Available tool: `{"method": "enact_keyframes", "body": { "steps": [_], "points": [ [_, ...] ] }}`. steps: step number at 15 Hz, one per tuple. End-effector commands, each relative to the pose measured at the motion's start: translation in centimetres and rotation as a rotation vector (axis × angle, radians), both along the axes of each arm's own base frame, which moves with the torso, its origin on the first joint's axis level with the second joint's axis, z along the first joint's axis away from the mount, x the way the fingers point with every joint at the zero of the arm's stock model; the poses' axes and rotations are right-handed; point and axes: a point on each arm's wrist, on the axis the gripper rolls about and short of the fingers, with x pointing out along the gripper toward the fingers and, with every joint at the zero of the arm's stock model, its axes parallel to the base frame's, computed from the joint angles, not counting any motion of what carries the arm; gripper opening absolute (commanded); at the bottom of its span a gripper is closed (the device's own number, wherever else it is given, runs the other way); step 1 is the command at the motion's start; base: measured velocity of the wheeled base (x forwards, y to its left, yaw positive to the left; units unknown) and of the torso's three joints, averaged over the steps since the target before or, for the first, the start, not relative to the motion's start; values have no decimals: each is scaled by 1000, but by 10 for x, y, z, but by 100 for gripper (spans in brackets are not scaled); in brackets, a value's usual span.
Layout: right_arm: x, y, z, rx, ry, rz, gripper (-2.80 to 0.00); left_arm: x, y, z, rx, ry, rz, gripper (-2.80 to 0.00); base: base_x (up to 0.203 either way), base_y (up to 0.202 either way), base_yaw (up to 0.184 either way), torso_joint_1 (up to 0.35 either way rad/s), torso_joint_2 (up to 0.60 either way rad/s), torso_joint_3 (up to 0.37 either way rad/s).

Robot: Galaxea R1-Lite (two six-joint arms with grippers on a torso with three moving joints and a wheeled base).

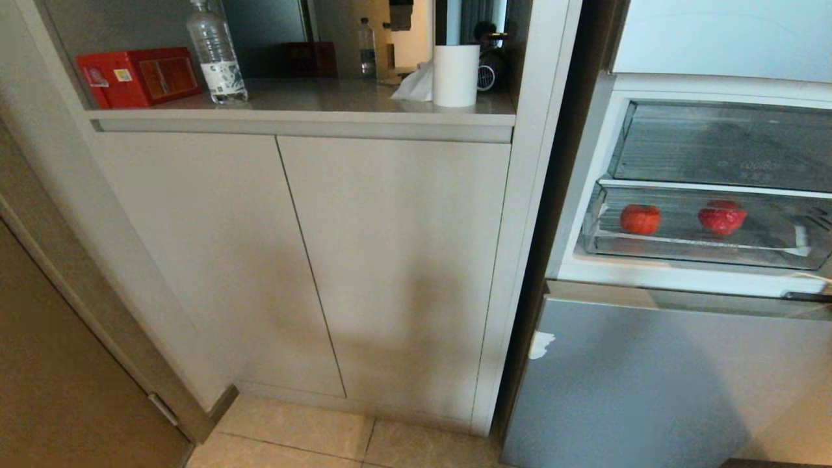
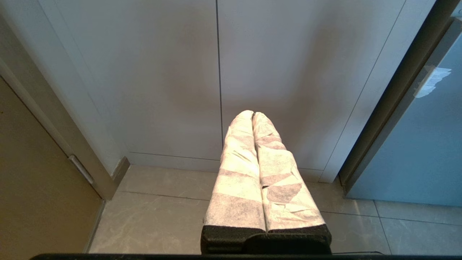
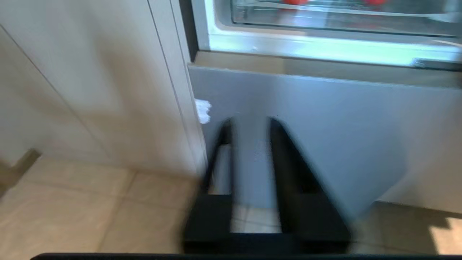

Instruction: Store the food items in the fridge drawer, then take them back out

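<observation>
Two food items sit inside the fridge drawer [image 1: 705,250] in the head view: an orange-red fruit [image 1: 640,219] toward the left and a red fruit [image 1: 722,217] to its right, well apart, both round, smooth and glossy. That drawer is shallow, clear plastic with a pale front edge, its long axis running left to right across the open fridge, front facing the robot. A taller clear drawer [image 1: 721,146] lies above it, ribbed on its floor. Below is a flat silver-grey door panel [image 1: 650,383] with a scrap of white residue at its upper left corner. Left of the fridge stands a matte beige cabinet [image 1: 312,260]; on its counter are a red box [image 1: 138,76], a clear ribbed water bottle [image 1: 216,55] and a white paper roll [image 1: 455,75]. Neither arm appears here. Left wrist view: the left gripper [image 2: 253,114] hangs before the cabinet doors above pale marbled floor tiles [image 2: 162,213], its fingers [image 2: 238,173] wrapped in crinkled white tape, tips pressed together, holding nothing. Right wrist view, blurred: the right gripper [image 3: 251,122] has bare black fingers [image 3: 285,162] standing a narrow gap apart with nothing between them, pointing at the grey door panel just beneath the drawer's sill; only slivers of red fruit show at the frame's edge.
</observation>
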Motion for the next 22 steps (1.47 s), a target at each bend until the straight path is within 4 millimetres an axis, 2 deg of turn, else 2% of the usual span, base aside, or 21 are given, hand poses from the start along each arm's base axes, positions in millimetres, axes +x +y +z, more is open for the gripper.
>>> {"method": "enact_keyframes", "body": {
  "steps": [1,3,5,7,9,11,13,20,22],
  "points": [
    [95,2,8,14,225,21,0,0,0,0,0,0,1,-280,0,0,0,0,0,0],
    [158,7,5,25,261,49,0,0,0,0,0,0,1,-280,0,0,0,0,0,0],
    [209,13,-1,32,238,72,0,0,0,0,0,0,1,-280,0,0,0,0,0,0],
    [250,17,-6,36,167,80,0,0,0,0,0,0,1,-280,0,0,0,0,0,0],
    [280,20,-15,37,88,67,0,0,0,0,0,0,1,-280,0,0,0,0,0,0],
    [300,19,-21,37,-11,36,0,0,0,0,0,0,1,-280,0,0,0,0,0,0],
    [309,18,-22,34,-53,10,0,0,0,0,0,0,1,-280,0,0,0,0,0,0],
    [356,21,-39,37,-95,-34,0,0,0,0,0,0,1,-280,0,0,0,0,0,0],
    [361,21,-40,37,-99,-45,0,0,0,0,0,0,1,-280,0,0,0,0,0,0]
  ]
}}
